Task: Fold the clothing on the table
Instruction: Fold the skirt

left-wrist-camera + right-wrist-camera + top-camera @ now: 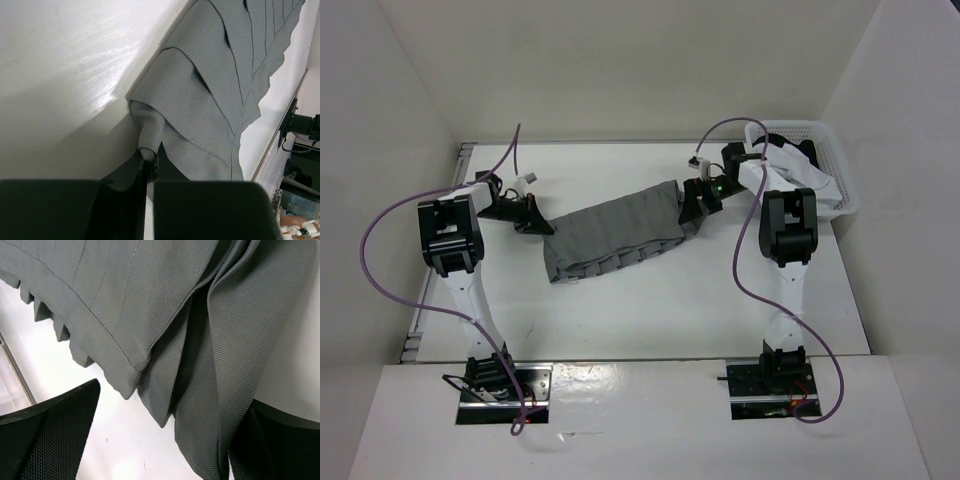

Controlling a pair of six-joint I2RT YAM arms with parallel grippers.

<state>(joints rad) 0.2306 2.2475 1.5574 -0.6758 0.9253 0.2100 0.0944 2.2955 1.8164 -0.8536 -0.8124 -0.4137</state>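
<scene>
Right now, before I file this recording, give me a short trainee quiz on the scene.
1. True or false: the left end effector is shut on a fold of the grey skirt.
2. The right end effector is: A) shut on the skirt, B) open over the skirt's end, C) parked off the table.
3. Fill in: the white-and-black garment lies in the ____.
Key: 1 true; 2 B; 3 basket.

You have the skirt lying across the middle of the table, left to right. The left claw is at its left end and the right claw over its right end. At the far right corner stands a basket with a garment in it.
</scene>
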